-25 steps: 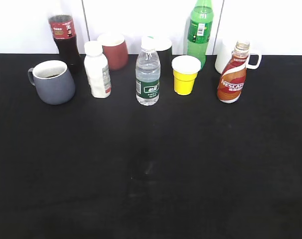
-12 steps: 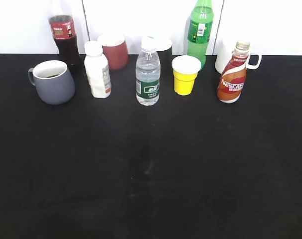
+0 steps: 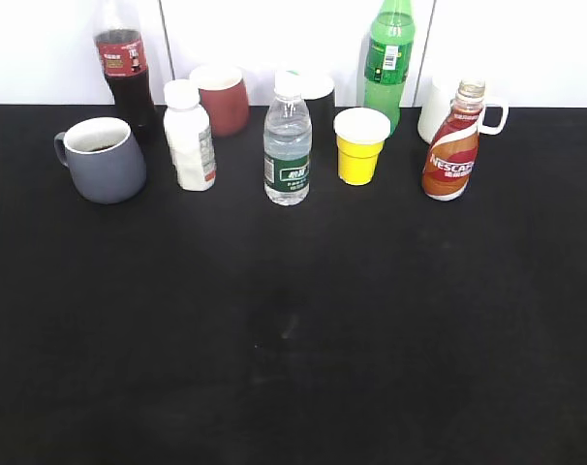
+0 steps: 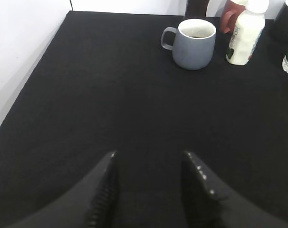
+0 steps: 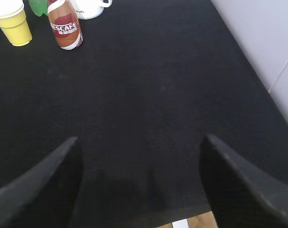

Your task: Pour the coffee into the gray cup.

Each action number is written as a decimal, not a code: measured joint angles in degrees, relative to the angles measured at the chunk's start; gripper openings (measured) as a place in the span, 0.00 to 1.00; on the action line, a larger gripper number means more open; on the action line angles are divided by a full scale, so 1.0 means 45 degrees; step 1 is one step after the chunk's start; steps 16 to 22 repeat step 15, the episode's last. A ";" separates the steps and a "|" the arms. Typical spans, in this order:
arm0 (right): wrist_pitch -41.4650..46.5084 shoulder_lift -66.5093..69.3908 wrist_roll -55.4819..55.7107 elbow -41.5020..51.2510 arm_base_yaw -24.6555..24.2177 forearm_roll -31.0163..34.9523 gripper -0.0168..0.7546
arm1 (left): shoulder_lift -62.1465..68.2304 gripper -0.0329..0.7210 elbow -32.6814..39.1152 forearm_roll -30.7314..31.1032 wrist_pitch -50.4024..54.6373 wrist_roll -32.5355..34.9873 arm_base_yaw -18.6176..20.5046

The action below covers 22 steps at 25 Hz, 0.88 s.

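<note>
From my console, both arms sit low at the near edge and neither shows in the exterior view. My left gripper (image 4: 151,190) has its jaws parted with nothing between them, just bare black table (image 3: 293,329). My right gripper (image 5: 139,185) is spread wider and is equally empty.

The coffee (image 3: 451,153) stands upright at about 2 o'clock from the table's centre, well apart from my right gripper; in the right wrist view it sits at roughly 11 o'clock. Its neck looks clear and uncapped, though I cannot be sure. The white mug (image 3: 437,108) is just behind it, and the yellow cup (image 3: 359,145) is near on its 9 o'clock side.

The gray cup (image 3: 103,160) rests at about 10 o'clock, handle turned toward the left edge. Something dark shows at its bottom, so I judge a pour may already be done, with the bottle parked again. If not, everything remains: reach, grasp, carry across past the water bottle (image 3: 288,150) and white bottle (image 3: 190,136), then tip.
</note>
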 joint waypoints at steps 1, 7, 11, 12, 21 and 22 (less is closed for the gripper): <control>0.0000 0.0000 0.0000 0.0000 0.0000 0.0000 0.76 | 0.0000 0.46 0.0000 0.0000 0.0000 0.0000 0.0000; 0.0000 0.0000 0.0000 0.0000 0.0000 0.0000 0.76 | 0.0000 0.44 0.0000 0.0000 0.0000 0.0000 0.0000; 0.0000 0.0000 0.0000 0.0000 0.0000 0.0000 0.76 | 0.0000 0.44 0.0000 0.0000 0.0000 0.0000 0.0000; 0.0000 0.0000 0.0000 0.0000 0.0000 0.0000 0.76 | 0.0000 0.43 0.0000 0.0000 0.0000 0.0000 0.0000; 0.0000 0.0000 0.0000 0.0000 0.0000 0.0000 0.76 | 0.0000 0.38 0.0000 0.0000 0.0000 0.0000 0.0000; 0.0000 0.0000 0.0000 0.0000 0.0000 0.0000 0.76 | 0.0000 0.38 0.0000 0.0000 0.0000 0.0000 0.0000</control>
